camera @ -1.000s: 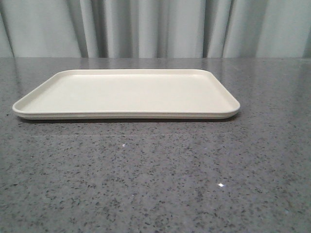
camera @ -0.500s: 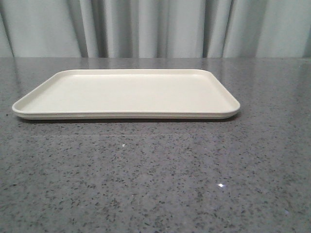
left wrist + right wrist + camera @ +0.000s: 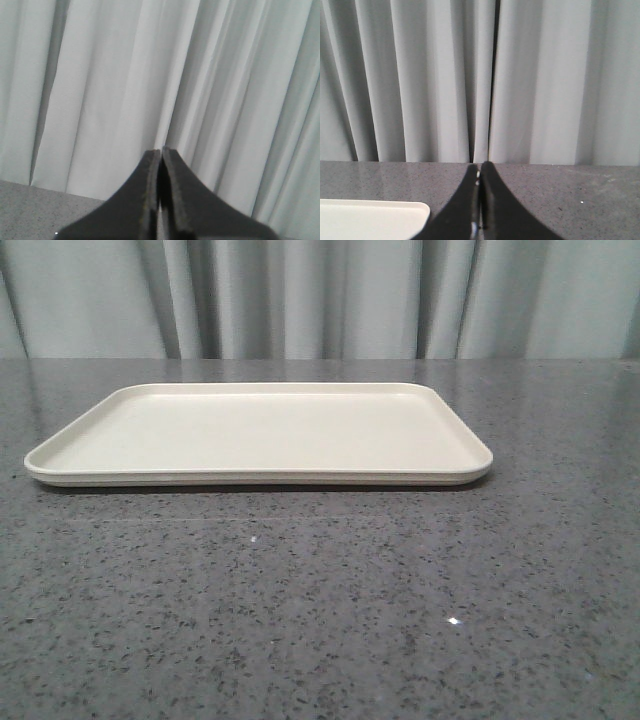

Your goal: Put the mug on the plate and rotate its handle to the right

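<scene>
The cream rectangular plate (image 3: pixel 260 435) lies flat on the grey speckled table, with nothing on it. One of its corners shows in the right wrist view (image 3: pixel 370 217). The mug and its handle are out of view in every frame. My left gripper (image 3: pixel 161 152) is shut and empty, and points at the white curtain. My right gripper (image 3: pixel 480 167) is shut and empty, held above the table beside the plate's corner. Neither gripper shows in the front view.
A pale curtain (image 3: pixel 320 300) hangs behind the table's far edge. Bare grey speckled tabletop (image 3: pixel 320 610) lies in front of the plate and on both its sides.
</scene>
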Robot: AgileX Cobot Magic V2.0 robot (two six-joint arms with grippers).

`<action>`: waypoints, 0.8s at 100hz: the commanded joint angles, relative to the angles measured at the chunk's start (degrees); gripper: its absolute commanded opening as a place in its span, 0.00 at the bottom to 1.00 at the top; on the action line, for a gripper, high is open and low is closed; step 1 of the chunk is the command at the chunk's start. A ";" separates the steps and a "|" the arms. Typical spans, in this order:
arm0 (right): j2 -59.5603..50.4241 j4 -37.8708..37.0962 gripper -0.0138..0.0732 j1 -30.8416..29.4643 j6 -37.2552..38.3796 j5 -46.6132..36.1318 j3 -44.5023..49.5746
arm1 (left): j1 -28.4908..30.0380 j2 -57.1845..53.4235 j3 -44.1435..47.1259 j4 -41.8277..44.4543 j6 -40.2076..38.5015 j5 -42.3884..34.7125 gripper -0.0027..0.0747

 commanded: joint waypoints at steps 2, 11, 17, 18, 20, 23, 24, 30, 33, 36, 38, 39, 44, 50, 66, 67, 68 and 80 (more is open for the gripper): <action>4.73 0.02 0.03 -0.13 -0.33 -1.44 -6.16 | 0.05 5.37 -7.33 -0.19 0.29 1.32 0.01; 7.44 0.02 0.04 -0.13 -0.94 0.88 -10.10 | 0.05 10.56 -13.32 1.13 0.29 5.98 0.01; 9.17 0.02 0.06 -0.13 -1.01 2.34 -12.51 | 0.05 13.79 -17.97 1.55 0.62 8.24 0.01; 9.35 0.02 0.07 -0.13 -1.07 2.46 -12.74 | 0.05 14.58 -18.46 1.73 0.74 8.66 0.01; 9.85 0.02 0.09 -0.13 -1.17 2.76 -13.44 | 0.05 15.76 -19.97 1.75 1.04 9.02 0.01; 10.62 0.02 0.12 -0.13 -1.30 3.32 -14.38 | 0.05 17.30 -22.50 1.75 2.01 9.87 0.01; 10.77 0.02 0.13 -0.13 -1.35 3.43 -14.82 | 0.05 17.70 -23.01 1.75 2.17 10.25 0.01; 11.76 0.02 0.22 -0.13 -1.35 4.45 -16.53 | 0.05 21.12 -27.54 1.75 3.96 11.75 0.01; 12.24 0.02 0.26 -0.13 -1.35 4.93 -17.33 | 0.05 22.54 -29.43 1.75 5.03 12.49 0.01; 12.68 0.02 0.31 -0.13 -1.35 5.24 -18.14 | 0.05 23.88 -31.31 1.75 5.84 13.53 0.01; 12.87 0.02 0.35 -0.13 -1.35 5.25 -18.59 | 0.05 24.90 -32.76 1.75 6.22 14.53 0.01; 12.95 0.02 0.37 -0.13 -1.35 5.25 -18.59 | 0.05 25.60 -33.24 1.75 6.37 14.87 0.01; 13.32 0.02 0.45 -0.13 -1.35 5.08 -19.44 | 0.05 27.78 -36.65 1.98 7.43 16.89 0.01; 13.59 0.02 0.53 -0.13 -1.35 5.04 -20.22 | 0.05 30.11 -39.68 1.98 7.75 19.74 0.01; 13.59 0.02 0.61 -0.13 -1.35 4.10 -20.35 | 0.05 35.07 -45.65 1.85 10.39 25.69 0.05; 13.59 0.02 0.61 -0.13 -1.35 4.10 -20.35 | 0.05 35.35 -45.84 1.85 10.39 25.91 0.06; 13.59 0.02 0.61 -0.13 -1.35 4.16 -20.35 | 0.05 35.49 -46.18 1.85 10.39 26.23 0.08; 13.59 0.02 0.61 -0.13 -1.35 3.65 -20.35 | 0.05 37.35 -48.32 1.73 10.39 28.95 0.21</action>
